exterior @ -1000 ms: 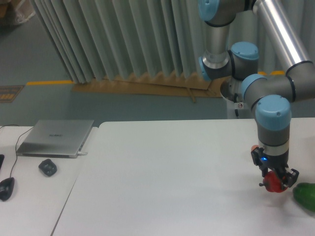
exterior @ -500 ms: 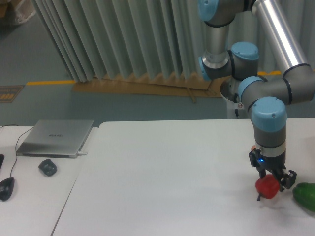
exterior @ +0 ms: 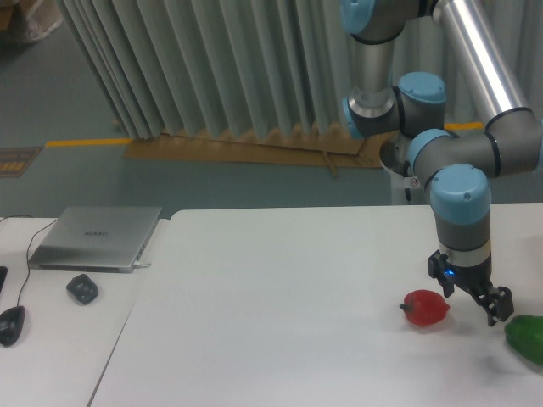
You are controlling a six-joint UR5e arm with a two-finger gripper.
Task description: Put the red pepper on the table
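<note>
**Red pepper lying free on the table, gripper empty beside it**

The red pepper [exterior: 426, 308] is lying on its side on the white table [exterior: 280, 322], its dark stem pointing left, toward the laptop side. Nothing is gripping it. The gripper [exterior: 475, 298] is hanging just to the pepper's right, pointing downward, with its fingers spread apart and holding nothing; one dark fingertip [exterior: 495, 314] is showing low on the right, well above the tabletop. The nearer finger is not grazing the pepper's right end. A green pepper [exterior: 528, 337] is sitting at the table's right edge, just beyond the gripper. On the smaller desk to the left, a closed laptop [exterior: 95, 237] and a dark mouse [exterior: 82, 288] are resting.
</note>
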